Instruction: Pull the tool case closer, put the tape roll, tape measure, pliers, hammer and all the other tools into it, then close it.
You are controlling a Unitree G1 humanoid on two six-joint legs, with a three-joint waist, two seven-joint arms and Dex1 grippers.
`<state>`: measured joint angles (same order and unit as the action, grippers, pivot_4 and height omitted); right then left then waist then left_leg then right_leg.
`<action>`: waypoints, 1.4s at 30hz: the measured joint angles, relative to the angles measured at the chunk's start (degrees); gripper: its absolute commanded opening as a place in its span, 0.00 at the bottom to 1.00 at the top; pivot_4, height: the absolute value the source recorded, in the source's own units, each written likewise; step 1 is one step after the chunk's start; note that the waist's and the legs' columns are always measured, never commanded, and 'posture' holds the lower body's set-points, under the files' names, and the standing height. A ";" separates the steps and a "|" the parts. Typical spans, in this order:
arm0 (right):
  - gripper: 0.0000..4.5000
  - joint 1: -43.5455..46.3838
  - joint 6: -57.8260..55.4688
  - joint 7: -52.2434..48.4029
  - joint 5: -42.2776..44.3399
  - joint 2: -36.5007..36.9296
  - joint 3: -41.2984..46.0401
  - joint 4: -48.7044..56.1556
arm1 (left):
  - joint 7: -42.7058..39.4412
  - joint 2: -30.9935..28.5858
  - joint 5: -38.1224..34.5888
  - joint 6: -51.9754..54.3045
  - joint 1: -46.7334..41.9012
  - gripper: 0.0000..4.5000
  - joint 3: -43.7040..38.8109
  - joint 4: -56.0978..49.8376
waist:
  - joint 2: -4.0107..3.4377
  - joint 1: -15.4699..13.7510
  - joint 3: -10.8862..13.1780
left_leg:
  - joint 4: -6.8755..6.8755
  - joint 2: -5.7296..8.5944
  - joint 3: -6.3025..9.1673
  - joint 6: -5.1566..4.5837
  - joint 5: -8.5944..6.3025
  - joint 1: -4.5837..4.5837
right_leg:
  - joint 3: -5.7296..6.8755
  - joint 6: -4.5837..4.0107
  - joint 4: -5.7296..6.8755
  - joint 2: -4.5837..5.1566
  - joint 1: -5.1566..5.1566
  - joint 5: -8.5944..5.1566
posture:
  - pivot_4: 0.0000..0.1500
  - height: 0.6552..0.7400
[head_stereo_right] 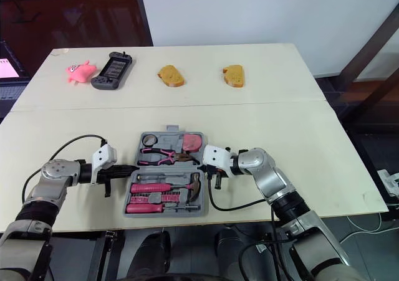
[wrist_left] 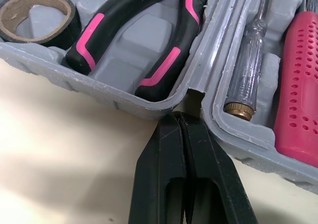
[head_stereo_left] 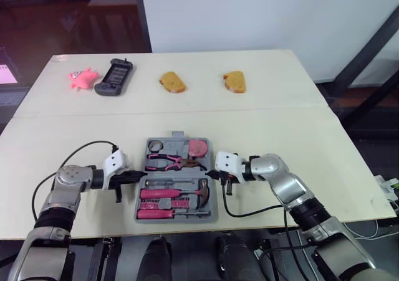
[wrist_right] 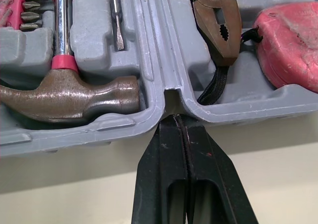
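The grey tool case (head_stereo_left: 177, 219) lies open flat near the table's front edge. Its far half holds the tape roll (head_stereo_left: 154, 146), the pink-and-black pliers (head_stereo_left: 171, 162) and the red tape measure (head_stereo_left: 198, 147). Its near half holds the hammer (head_stereo_left: 202, 192), a pink-handled screwdriver and a clear-handled one. My left gripper (wrist_left: 181, 117) is shut, its tip touching the hinge notch on the case's left side. My right gripper (wrist_right: 174, 118) is also shut, its tip at the hinge notch on the right side, between the hammer head (wrist_right: 69, 102) and the pliers' jaws.
At the back of the table lie a pink toy (head_stereo_left: 83, 77), a black handheld device (head_stereo_left: 114, 77) and two pieces of bread (head_stereo_left: 172, 82) (head_stereo_left: 235, 81). A seam crosses the table behind the case. Cables trail from both wrists.
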<state>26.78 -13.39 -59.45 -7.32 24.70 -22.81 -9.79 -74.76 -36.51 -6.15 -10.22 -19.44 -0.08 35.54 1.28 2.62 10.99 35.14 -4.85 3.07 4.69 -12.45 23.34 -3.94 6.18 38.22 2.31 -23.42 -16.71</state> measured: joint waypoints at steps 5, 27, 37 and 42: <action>0.00 -1.96 -2.95 -0.52 0.02 0.18 -0.15 3.59 | 1.44 -0.70 -2.10 3.53 6.61 0.01 -1.16 -7.94 | 0.00 -0.13 0.00 | 0.01 0.00 0.00 0.00 0.00 0.00 | 0.01 -0.01 0.00 0.00 0.01 0.00 | 1.00 1.00; 0.00 -1.61 -3.18 -1.72 0.05 1.18 -0.28 3.27 | 3.88 -0.23 -2.80 6.54 7.91 0.01 -0.51 -11.29 | -0.03 -0.75 -0.01 | 0.04 0.02 0.00 0.00 0.00 -0.01 | 0.01 -0.01 -0.02 0.03 0.06 0.00 | 1.00 1.00; 0.00 -2.80 -8.65 -7.63 7.20 11.78 5.48 8.61 | 4.34 -2.50 -11.15 12.31 11.64 0.01 -8.04 -13.75 | -0.06 -1.47 0.01 | 0.04 0.01 0.00 0.00 0.00 0.02 | 0.02 -0.01 -0.05 0.05 0.04 -0.01 | 1.00 1.00; 0.18 -3.08 -15.69 -8.59 14.52 13.26 11.99 10.47 | 2.99 -4.24 -21.14 19.47 17.77 0.00 -15.20 -24.28 | -0.05 -1.40 0.01 | 0.03 0.00 0.00 0.01 0.00 -0.01 | 0.01 -0.03 -0.06 0.04 0.05 -0.01 | 1.00 1.00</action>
<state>23.70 -29.08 -68.05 7.20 37.96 -10.82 0.69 -71.78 -40.75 -27.29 9.24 -1.67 -15.29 11.25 1.24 1.22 11.01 35.17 -4.86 3.07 4.70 -12.46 23.33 -3.93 6.15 38.16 2.36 -23.38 -16.72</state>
